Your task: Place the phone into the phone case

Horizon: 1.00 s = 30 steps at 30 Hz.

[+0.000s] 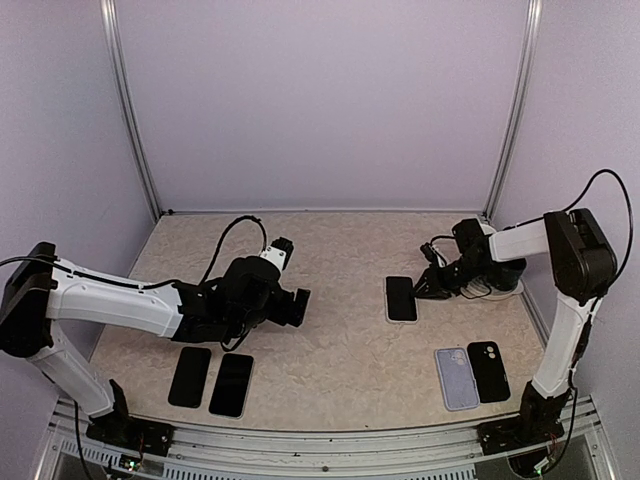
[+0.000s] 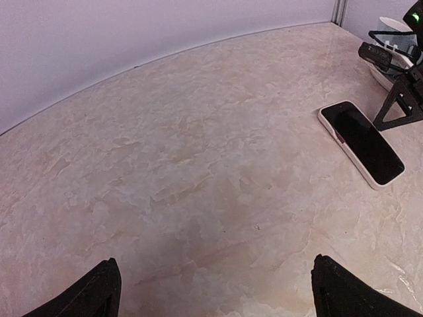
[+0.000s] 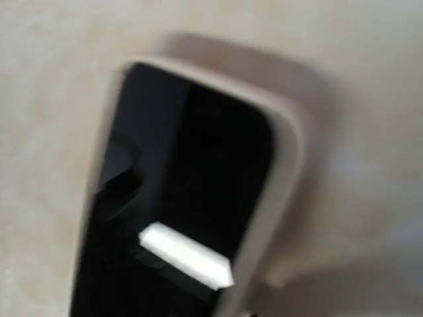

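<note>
Nearby lies a lilac case (image 1: 457, 378); left pincer (image 1: 300, 306) gapes, right pincer (image 1: 428, 287) beside cased phone (image 1: 401, 298), grip unclear.

No readable text in any of the three views: no lettering, brand mark, number or sign. The black-screened phone (image 2: 367, 144) in its pale rigid case (image 2: 329, 124) shows only dark, blank glass, and the right wrist view of it is too blurred to read. From above, the lilac phone case (image 1: 456, 379) and the black phone case (image 1: 489, 371) beside it are too small to show any marking.
</note>
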Available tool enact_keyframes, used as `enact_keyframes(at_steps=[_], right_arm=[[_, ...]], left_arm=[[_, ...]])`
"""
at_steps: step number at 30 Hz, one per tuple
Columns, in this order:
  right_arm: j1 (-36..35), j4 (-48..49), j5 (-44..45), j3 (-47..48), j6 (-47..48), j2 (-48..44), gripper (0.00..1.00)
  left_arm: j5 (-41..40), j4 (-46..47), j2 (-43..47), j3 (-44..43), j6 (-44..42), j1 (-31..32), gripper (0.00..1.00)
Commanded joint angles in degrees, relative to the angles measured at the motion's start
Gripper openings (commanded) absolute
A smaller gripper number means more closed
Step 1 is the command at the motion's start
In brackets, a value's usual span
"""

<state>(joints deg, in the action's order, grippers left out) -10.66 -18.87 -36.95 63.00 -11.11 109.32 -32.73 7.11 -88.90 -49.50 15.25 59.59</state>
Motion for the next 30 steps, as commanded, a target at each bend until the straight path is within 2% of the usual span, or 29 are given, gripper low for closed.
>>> enact_keyframes(at_steps=[1,4,8,13,15,16,17,18,19,23,30], right_arm=[[0.99,-2.42,7.17,3.57,1.84,-0.24,0.23],[0.28,-5.33,10.81,4.99,2.50,-2.27,0.24],[-4.03,-11.45,19.01,5.36,2.85,-8.53,0.25],[-10.87,-24.66,36.87,2.45,-3.38,-17.52,0.29],[-14.09,-28.66,40.93,-0.41,-7.02,-21.69,0.33],[-15.96,-30.48,41.52,-1.59,-9.03,-23.46,0.41],[-17.91,-32.23,41.88,-2.76,-11.15,-25.08,0.55],[-19.77,-33.60,41.85,-3.90,-13.75,-26.33,0.61],[-21.84,-34.96,41.37,-5.17,-15.65,-27.37,0.62],[-25.58,-34.86,38.92,-12.12,-21.92,-31.38,0.53],[-31.95,-31.52,34.70,-17.57,-28.54,-32.00,0.48]], left_arm=[[-1.32,-0.83,-0.03,0.96,0.64,-0.51,0.99],[-1.41,-1.62,0.05,0.73,0.71,-0.80,0.99],[-1.92,-2.45,0.62,1.55,1.28,-0.84,0.99],[-1.43,-4.70,1.26,2.58,3.38,-0.79,0.99],[-0.94,-5.02,1.43,3.05,3.78,-0.84,0.99],[-0.76,-5.19,1.45,3.12,3.90,-0.81,0.99],[-0.59,-5.46,1.45,3.05,4.10,-0.82,0.99],[-0.46,-5.93,1.36,2.95,4.41,-0.80,0.99],[-0.26,-6.42,1.29,2.82,4.89,-0.79,0.99],[1.25,-10.22,1.58,2.97,7.78,-0.75,0.99],[4.90,-15.96,3.33,3.37,13.71,-0.13,0.99]])
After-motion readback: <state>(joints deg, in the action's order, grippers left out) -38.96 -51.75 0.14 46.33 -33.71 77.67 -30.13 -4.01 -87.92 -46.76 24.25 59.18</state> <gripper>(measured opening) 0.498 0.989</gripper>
